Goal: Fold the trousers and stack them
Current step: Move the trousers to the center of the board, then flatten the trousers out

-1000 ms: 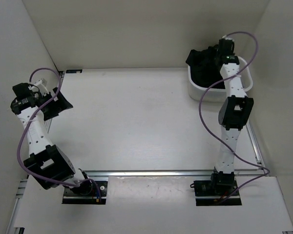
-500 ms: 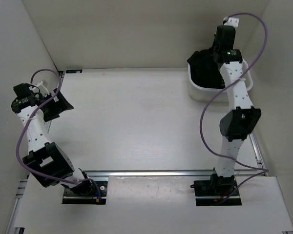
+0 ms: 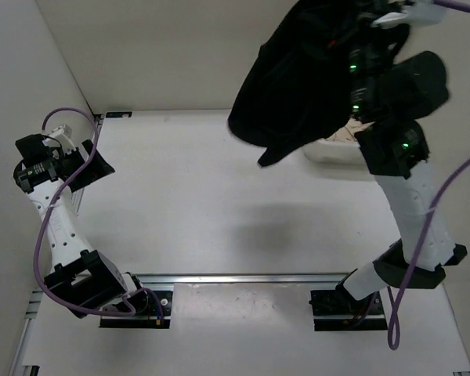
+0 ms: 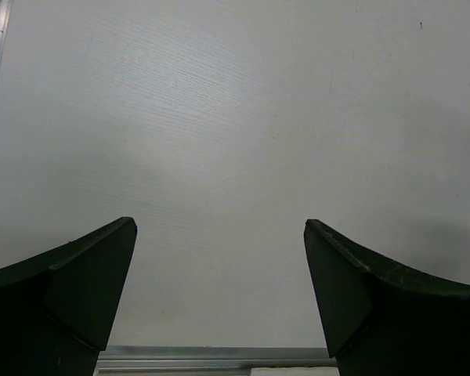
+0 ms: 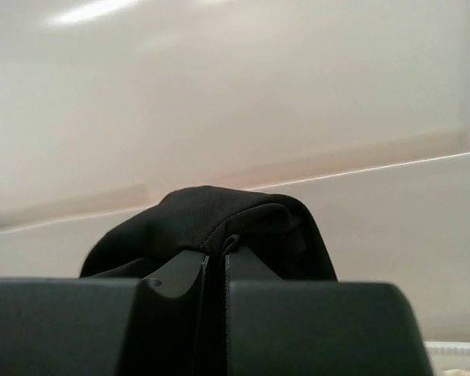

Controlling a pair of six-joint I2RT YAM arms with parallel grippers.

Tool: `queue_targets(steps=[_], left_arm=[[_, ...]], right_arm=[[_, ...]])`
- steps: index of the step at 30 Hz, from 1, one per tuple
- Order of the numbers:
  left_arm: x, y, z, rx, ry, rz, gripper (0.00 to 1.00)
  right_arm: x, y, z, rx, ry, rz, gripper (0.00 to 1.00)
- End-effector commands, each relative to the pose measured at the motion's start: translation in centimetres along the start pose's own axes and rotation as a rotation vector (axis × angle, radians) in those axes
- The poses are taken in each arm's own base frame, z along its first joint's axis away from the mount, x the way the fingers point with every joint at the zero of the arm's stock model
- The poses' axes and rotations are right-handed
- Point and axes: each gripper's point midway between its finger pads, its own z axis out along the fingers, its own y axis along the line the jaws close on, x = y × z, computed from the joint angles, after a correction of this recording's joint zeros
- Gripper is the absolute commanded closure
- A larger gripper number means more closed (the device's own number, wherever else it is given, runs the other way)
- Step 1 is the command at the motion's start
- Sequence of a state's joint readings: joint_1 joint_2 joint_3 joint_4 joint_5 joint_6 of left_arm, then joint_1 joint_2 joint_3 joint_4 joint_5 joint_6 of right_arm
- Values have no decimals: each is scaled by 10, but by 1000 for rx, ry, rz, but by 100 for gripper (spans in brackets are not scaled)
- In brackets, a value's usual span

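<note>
The right hand [image 5: 215, 270] is clamped shut on a fold of the trousers [image 3: 298, 78], and in the wrist view the black fabric bunches up over its two pressed-together fingers. From above, the trousers hang in a dark, crumpled mass high over the far right part of the counter [image 3: 219, 204], clear of its surface, with a faint shadow beneath them. They hang in front of the white basket [image 3: 333, 153] in the far right corner and hide most of it. Only a strip of its near rim and a bit of beige cloth [image 3: 348, 133] inside show below the black fabric. The right arm [image 3: 411, 204] stands steeply up from its base and covers the basket's right side, with a purple cable [image 3: 446, 196] looping beside it. Well apart, at the left edge, the left hand [image 4: 219, 235] stands wide open over bare counter, holding nothing, its two dark fingers [image 4: 86, 274] spread to either side of the wrist view; a metal rail [image 4: 211, 356] runs along the bottom there
</note>
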State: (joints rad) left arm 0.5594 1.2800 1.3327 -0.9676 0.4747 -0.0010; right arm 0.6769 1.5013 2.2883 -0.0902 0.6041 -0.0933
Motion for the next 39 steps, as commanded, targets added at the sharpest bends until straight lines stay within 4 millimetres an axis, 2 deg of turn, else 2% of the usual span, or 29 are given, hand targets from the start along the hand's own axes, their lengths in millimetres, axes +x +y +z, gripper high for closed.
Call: queue_targets(steps=[1,2,5,6,7,8,9,10,11,13,15,16,17,19,20,22,23,24,25,26,28,29,31,33,35,36,37,38,39], left_arm=[[-19,-2,-21,-45,-80,38,0],[-22,-2,-25,-59,-98,46,0],[-21,4,-29,-103,-99,44,0],[-22,4,-32,-112,-108,47,0],[-22,6,-32,-123,-108,47,0],[-22,6,-32,-123,-108,47,0],[-22,6,-32,-123,-108,47,0],[-22,6,-32,-123,-108,47,0],[-22,6,-32,-123,-108,47,0],[-18,4,-26,-108,-88,46,0],[-13,3,-17,-74,-49,30,0],[-10,-8,-11,-38,-28,48,0],[-5,-18,-6,4,1,53,0],[10,-33,11,55,86,70,1],[18,-57,21,83,135,145,3],[37,-80,43,76,218,244,5],[64,-115,53,114,289,365,5],[83,-114,63,50,336,433,5],[101,-122,78,40,389,493,3],[125,-147,84,69,417,599,0],[147,-155,98,34,450,693,0],[167,-167,106,50,487,751,0],[182,-175,117,62,517,785,0],[201,-174,129,43,566,825,0],[212,-161,137,-10,592,851,0],[214,-153,141,-44,595,862,0],[216,-138,143,-96,612,870,3],[218,-137,145,-95,611,870,5],[215,-137,143,-100,597,871,12]], right_arm=[[145,62,8,-87,272,-143,100],[184,80,3,-123,339,-160,100],[271,121,-27,-207,494,-184,93],[300,146,-46,-308,560,-168,79],[344,167,-66,-436,662,-188,67],[358,193,-86,-614,713,-168,52],[359,222,-112,-827,730,-153,14],[354,251,-148,-1035,749,-98,1],[346,260,-163,-1066,744,-108,1],[335,248,-158,-1032,732,-147,1],[329,219,-137,-886,750,-132,1],[312,200,-127,-817,740,-104,1],[328,168,-115,-712,779,-99,1],[331,124,-107,-527,849,-28,1],[356,74,-105,-363,942,-62,1],[392,11,-121,-154,1107,-20,1],[406,-5,-136,-119,1184,-3,1],[421,-19,-155,-84,1271,15,1],[449,-39,-189,-36,1398,73,1],[463,-43,-205,-31,1448,108,1],[486,-48,-224,-23,1487,185,1],[500,-52,-249,7,1543,214,1],[514,-45,-260,-21,1563,246,1],[529,-38,-273,-22,1613,277,1],[538,-32,-286,-23,1668,279,1],[549,-31,-301,-16,1719,263,1],[551,-29,-307,-12,1752,252,1],[561,-32,-315,18,1792,249,1],[567,-35,-323,35,1824,240,7]])
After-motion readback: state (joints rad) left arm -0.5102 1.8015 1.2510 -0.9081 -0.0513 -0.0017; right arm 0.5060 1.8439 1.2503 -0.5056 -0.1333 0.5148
